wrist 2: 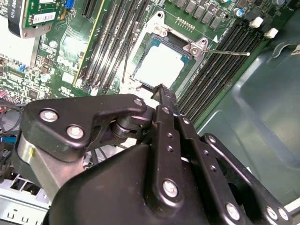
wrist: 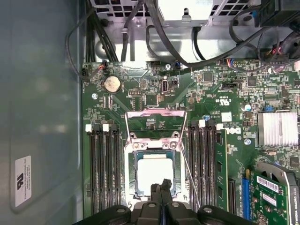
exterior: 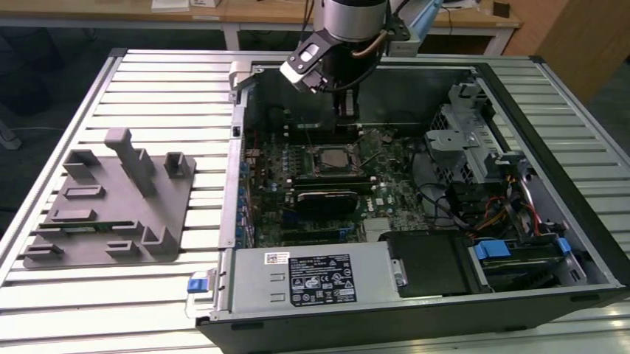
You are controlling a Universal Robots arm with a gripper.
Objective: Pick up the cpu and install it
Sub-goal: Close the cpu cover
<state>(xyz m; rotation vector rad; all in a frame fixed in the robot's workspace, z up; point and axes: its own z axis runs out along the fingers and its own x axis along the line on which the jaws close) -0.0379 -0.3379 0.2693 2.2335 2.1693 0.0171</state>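
Observation:
The cpu (wrist: 154,174), a flat square chip with a pale shiny top, lies in the motherboard socket with its retention frame (wrist: 155,123) flipped open. It also shows in the second wrist view as the cpu (wrist 2: 161,64) and in the exterior view as the cpu (exterior: 330,156) inside the open computer case. My gripper (wrist: 162,186) hangs just above the chip's near edge with its two black fingers pressed together and nothing between them. In the exterior view the gripper (exterior: 344,112) stands over the board, a little toward the case's far wall.
Memory slots (wrist: 104,173) flank the socket on both sides, and a thin wire lever (wrist: 187,180) stands beside it. A grey fixture plate (exterior: 108,210) with blocks lies on the slatted table at the exterior view's left. Cables and a drive cage (exterior: 473,147) crowd the case's right.

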